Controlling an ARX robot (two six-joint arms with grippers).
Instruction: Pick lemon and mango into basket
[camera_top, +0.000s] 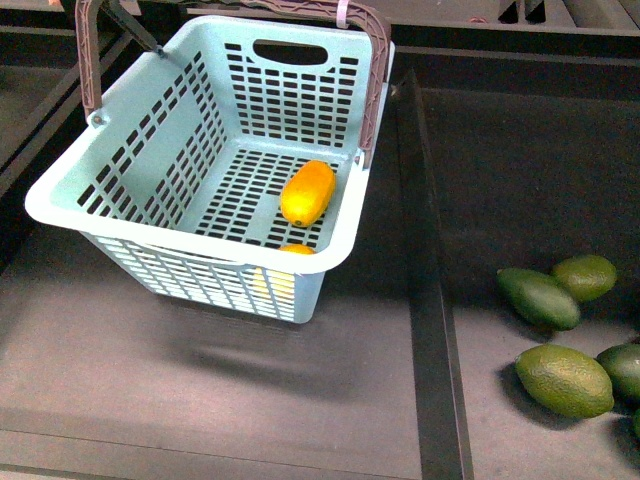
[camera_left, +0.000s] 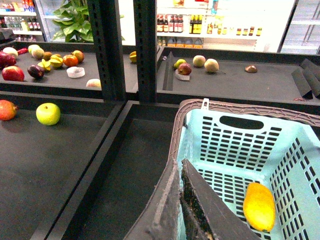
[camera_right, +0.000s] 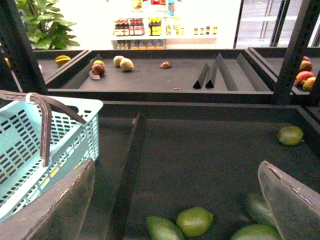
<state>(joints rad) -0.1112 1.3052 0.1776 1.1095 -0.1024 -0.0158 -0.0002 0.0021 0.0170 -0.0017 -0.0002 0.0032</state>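
Note:
The pale teal basket (camera_top: 170, 150) hangs tilted above the dark shelf, with its brown handles up. Inside it the long orange mango (camera_top: 307, 193) lies on the slotted base. The lemon (camera_top: 296, 249) sits in the low near corner, mostly hidden behind the rim. My left gripper (camera_left: 180, 165) is shut on the basket's side rim (camera_left: 175, 150), and the mango (camera_left: 259, 206) shows past its fingers. My right gripper (camera_right: 176, 163) is open with nothing between its fingers, over the shelf section to the right of the basket (camera_right: 30, 145).
Several dark green oval fruits (camera_top: 565, 380) lie on the right shelf section, beyond a raised black divider (camera_top: 432, 300). A green fruit (camera_right: 195, 220) lies below the right gripper. Upright shelf posts (camera_left: 107, 50) and further fruit shelves stand behind.

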